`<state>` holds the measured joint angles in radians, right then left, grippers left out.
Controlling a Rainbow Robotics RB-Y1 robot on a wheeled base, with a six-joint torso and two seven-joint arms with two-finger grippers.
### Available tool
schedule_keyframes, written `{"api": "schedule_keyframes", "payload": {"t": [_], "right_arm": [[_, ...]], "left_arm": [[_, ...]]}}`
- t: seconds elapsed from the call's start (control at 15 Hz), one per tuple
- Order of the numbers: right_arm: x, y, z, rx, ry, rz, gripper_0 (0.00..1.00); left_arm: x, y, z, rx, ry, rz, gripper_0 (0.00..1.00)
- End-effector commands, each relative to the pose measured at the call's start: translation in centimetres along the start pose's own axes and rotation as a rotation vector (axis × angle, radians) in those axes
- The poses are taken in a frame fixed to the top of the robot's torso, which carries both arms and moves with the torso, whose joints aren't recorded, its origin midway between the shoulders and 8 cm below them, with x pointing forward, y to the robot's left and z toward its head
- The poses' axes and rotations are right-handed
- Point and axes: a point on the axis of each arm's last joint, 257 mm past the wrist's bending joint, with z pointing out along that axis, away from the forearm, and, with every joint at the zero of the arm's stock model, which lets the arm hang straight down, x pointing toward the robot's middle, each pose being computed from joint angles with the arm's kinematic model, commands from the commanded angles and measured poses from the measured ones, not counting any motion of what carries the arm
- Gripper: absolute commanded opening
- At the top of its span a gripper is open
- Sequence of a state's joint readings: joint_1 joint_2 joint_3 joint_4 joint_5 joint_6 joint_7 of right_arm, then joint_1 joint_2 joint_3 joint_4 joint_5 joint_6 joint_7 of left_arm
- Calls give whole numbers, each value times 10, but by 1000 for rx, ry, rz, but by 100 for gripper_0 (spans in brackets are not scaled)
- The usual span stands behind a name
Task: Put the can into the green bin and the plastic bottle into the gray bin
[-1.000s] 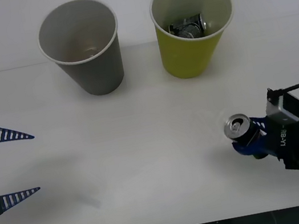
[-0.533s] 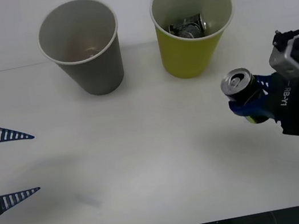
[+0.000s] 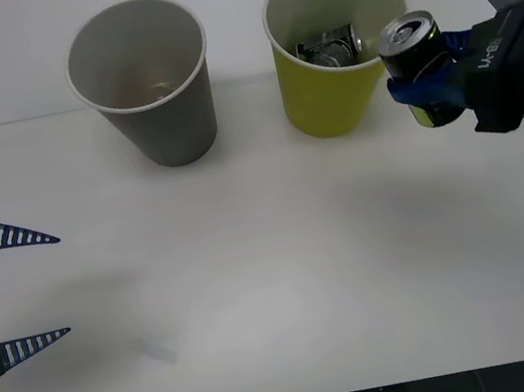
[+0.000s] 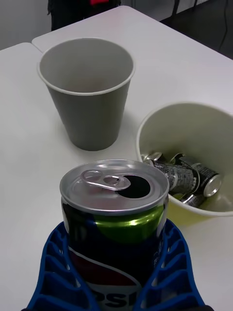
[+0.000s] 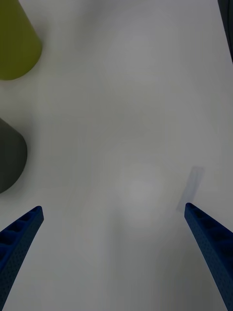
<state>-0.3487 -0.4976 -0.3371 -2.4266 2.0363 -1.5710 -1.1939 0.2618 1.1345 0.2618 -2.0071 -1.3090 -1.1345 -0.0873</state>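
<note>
Pepsi can held aloft beside the yellow-green cup.

Right gripper (image 3: 427, 77) has its blue ribbed fingers (image 4: 53, 265) pinching the small black Pepsi can (image 3: 412, 50) with its silver pull-tab top, off the white bench (image 3: 276, 275) just beside the rim of the large yellow-green paper cup (image 3: 335, 92), which holds dark cans (image 4: 187, 177) with silver ends. Large gray paper cup (image 3: 146, 84) stands on that cup's other side. Left gripper (image 3: 15, 293) waits raised at the bench's left edge, fingers spread wide.
</note>
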Motion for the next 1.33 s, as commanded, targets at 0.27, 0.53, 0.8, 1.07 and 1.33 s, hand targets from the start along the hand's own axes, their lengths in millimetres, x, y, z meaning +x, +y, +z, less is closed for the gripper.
{"api": "schedule_keyframes", "payload": {"t": [0.27, 0.53, 0.8, 1.07, 1.33], "right_arm": [[-38, -60, 31, 88, 7, 22, 0], [-63, -91, 57, 117, 21, 46, 0], [-67, -112, 79, 160, 69, 56, 0], [-58, -122, 107, 172, 160, 73, 0], [-56, -130, 115, 173, 189, 83, 0]], "left_arm": [[0, 0, 0, 0, 0, 0, 100], [0, 0, 0, 0, 0, 0, 100], [0, 0, 0, 0, 0, 0, 100], [0, 0, 0, 0, 0, 0, 100], [0, 0, 0, 0, 0, 0, 100]]}}
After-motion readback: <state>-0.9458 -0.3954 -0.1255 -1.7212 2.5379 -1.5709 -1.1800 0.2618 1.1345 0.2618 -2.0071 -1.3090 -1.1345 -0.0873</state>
